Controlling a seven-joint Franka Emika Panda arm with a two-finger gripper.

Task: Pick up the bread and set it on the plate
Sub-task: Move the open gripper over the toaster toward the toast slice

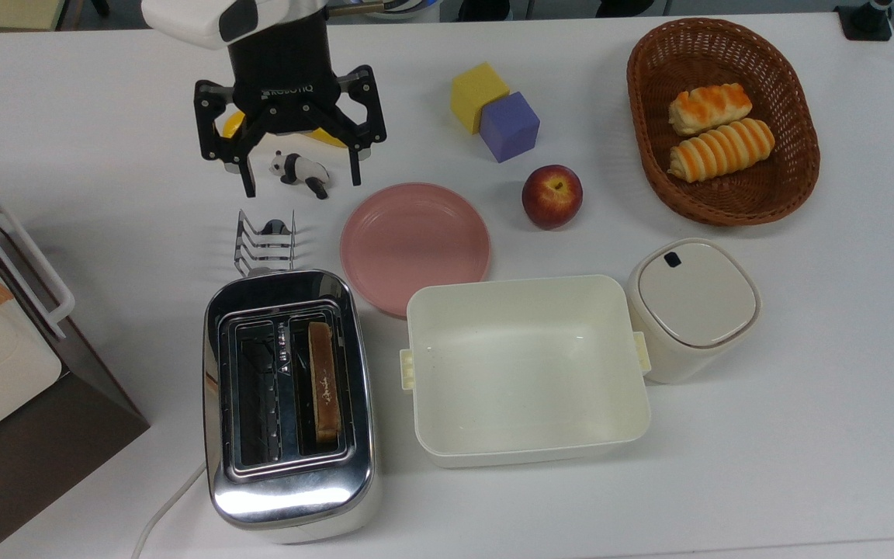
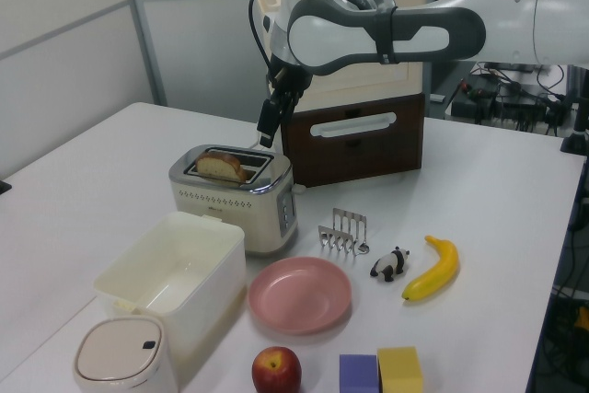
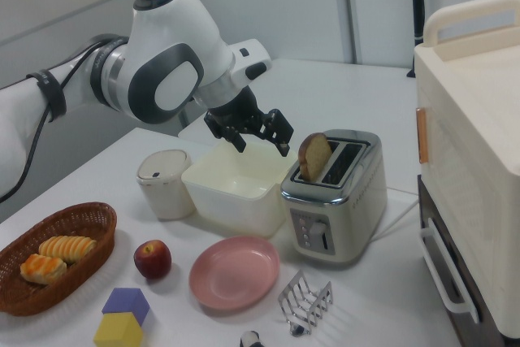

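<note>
Top view, bread in toaster, open end effector well apart

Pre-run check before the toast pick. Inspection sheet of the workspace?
Surface: white table, dry, no spills.
Job's things: bread upright in a slot of the toaster; plate bare, beside the toaster.
Clutter: cream tub, lidded canister, apple, two blocks, basket with two rolls, toast rack, panda, banana.
Grippers: gripper open, empty, high above the table.
Cables: toaster cord.
Surroundings: cream-and-brown cabinet.
</note>
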